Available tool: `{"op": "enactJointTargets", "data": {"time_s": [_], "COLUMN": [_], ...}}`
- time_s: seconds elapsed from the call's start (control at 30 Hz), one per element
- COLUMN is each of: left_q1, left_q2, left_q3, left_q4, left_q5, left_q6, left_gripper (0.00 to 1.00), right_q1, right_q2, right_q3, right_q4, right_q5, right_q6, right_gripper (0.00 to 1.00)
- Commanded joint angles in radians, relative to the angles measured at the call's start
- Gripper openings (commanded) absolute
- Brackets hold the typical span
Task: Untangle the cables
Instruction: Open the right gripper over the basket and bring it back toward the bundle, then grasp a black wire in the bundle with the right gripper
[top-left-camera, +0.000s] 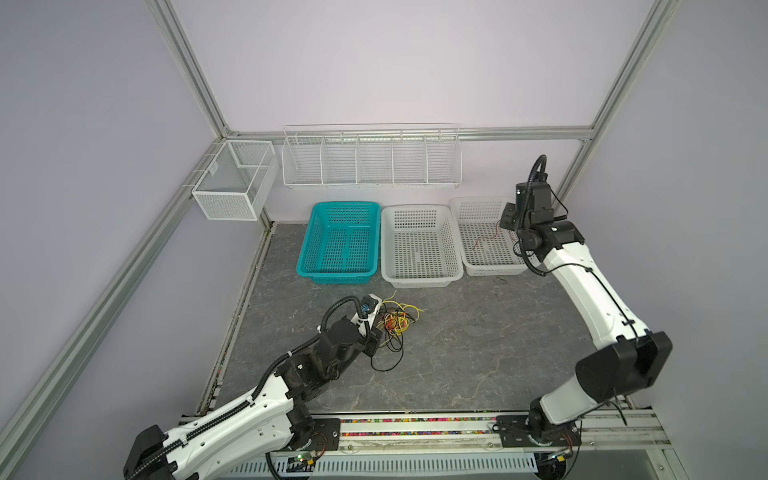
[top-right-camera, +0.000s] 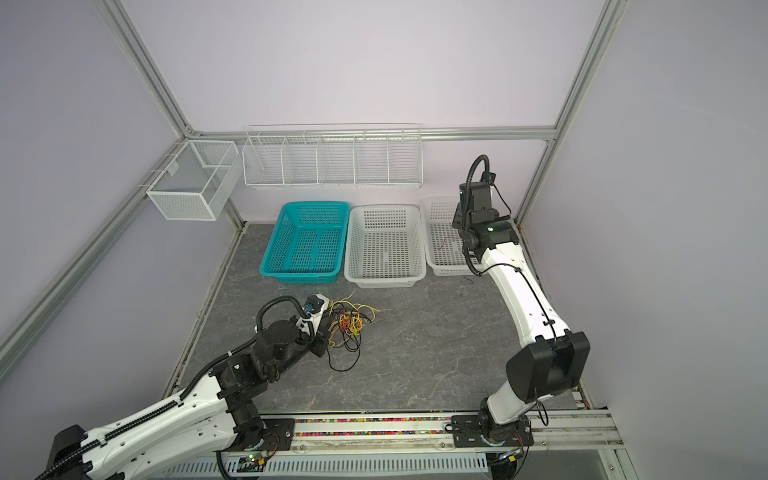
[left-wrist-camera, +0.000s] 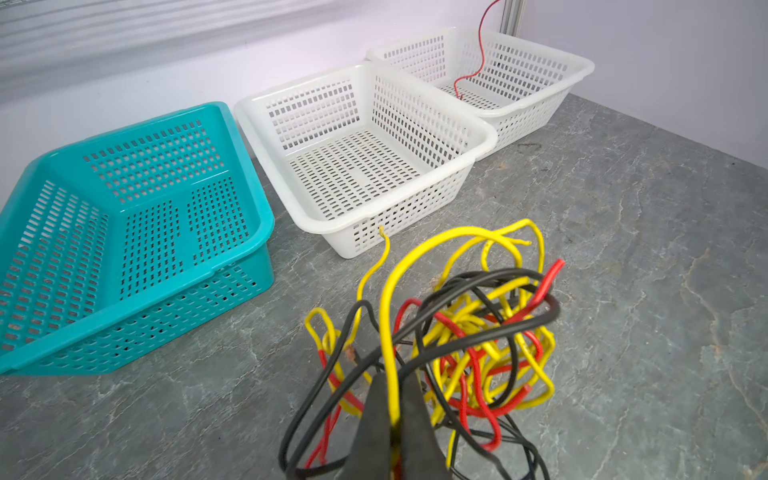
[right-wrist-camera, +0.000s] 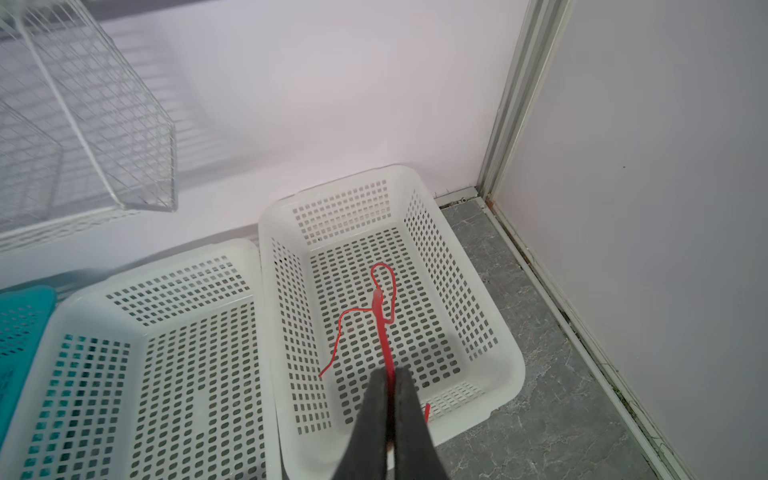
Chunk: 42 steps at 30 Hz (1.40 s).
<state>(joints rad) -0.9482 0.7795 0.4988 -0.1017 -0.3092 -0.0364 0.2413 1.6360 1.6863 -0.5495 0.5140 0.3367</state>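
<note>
A tangle of thin yellow, red and black cables (top-left-camera: 397, 322) (top-right-camera: 349, 322) lies on the grey table in front of the baskets. My left gripper (left-wrist-camera: 392, 378) (top-left-camera: 376, 338) sits at the tangle's left edge, shut on a yellow cable (left-wrist-camera: 388, 299) that runs up from between its fingers. My right gripper (right-wrist-camera: 390, 372) (top-left-camera: 503, 222) hangs above the right white basket (right-wrist-camera: 509, 374) (top-left-camera: 490, 270), shut on a single red cable (right-wrist-camera: 384, 332) (top-left-camera: 488, 239). That cable's free end trails onto the basket floor. From the left wrist view, the red cable (left-wrist-camera: 480, 41) dangles into the basket.
A teal basket (top-left-camera: 332, 277) and a middle white basket (top-left-camera: 419, 279) stand side by side left of the right one, along the back wall. White wire racks (top-left-camera: 370, 158) and a mesh bin (top-left-camera: 232, 183) hang on the walls. Aluminium frame posts stand at the corners.
</note>
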Motion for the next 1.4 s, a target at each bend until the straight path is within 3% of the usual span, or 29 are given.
{"op": "enactJointTargets", "data": {"time_s": [0.0, 0.07, 0.2, 0.3, 0.47, 0.67, 0.83, 1.13, 1.27, 1.37], "left_q1": [0.005, 0.005, 0.005, 0.004, 0.006, 0.006, 0.005, 0.006, 0.005, 0.006], "left_q2": [-0.011, -0.016, -0.022, -0.021, -0.022, -0.016, 0.011, 0.113, 0.160, 0.179], "left_q3": [-0.009, -0.012, -0.019, -0.020, -0.023, -0.020, 0.002, 0.170, 0.258, 0.268], "left_q4": [0.060, 0.061, 0.068, 0.069, 0.069, 0.066, 0.036, -0.185, -0.295, -0.279], "left_q5": [0.014, 0.019, 0.014, 0.014, 0.019, 0.028, 0.042, 0.096, 0.098, 0.175], "left_q6": [-0.007, -0.002, 0.002, 0.003, 0.004, -0.010, -0.053, -0.221, -0.348, -0.443], "left_gripper": [0.00, 0.00, 0.00, 0.00, 0.00, 0.00, 0.00, 0.00, 0.00, 0.00], "right_q1": [-0.014, -0.016, -0.019, -0.017, -0.013, 0.023, 0.106, 0.206, 0.307, 0.363], "right_q2": [0.073, 0.135, 0.243, 0.282, 0.265, 0.115, -0.148, -0.614, -0.776, -0.862], "right_q3": [0.021, 0.043, 0.098, 0.154, 0.162, 0.120, -0.143, -0.712, -0.897, -1.006], "right_q4": [-0.004, -0.009, -0.065, -0.119, -0.139, -0.165, -0.060, 0.209, 0.271, 0.337], "right_q5": [-0.033, -0.069, -0.065, -0.129, -0.164, -0.241, -0.341, -0.850, -0.871, -0.890], "right_q6": [0.001, -0.043, -0.068, -0.069, -0.043, 0.002, 0.054, 0.143, 0.149, 0.204], "right_gripper": [0.08, 0.13, 0.15, 0.16, 0.19, 0.37, 0.55, 0.65, 0.67, 0.67]}}
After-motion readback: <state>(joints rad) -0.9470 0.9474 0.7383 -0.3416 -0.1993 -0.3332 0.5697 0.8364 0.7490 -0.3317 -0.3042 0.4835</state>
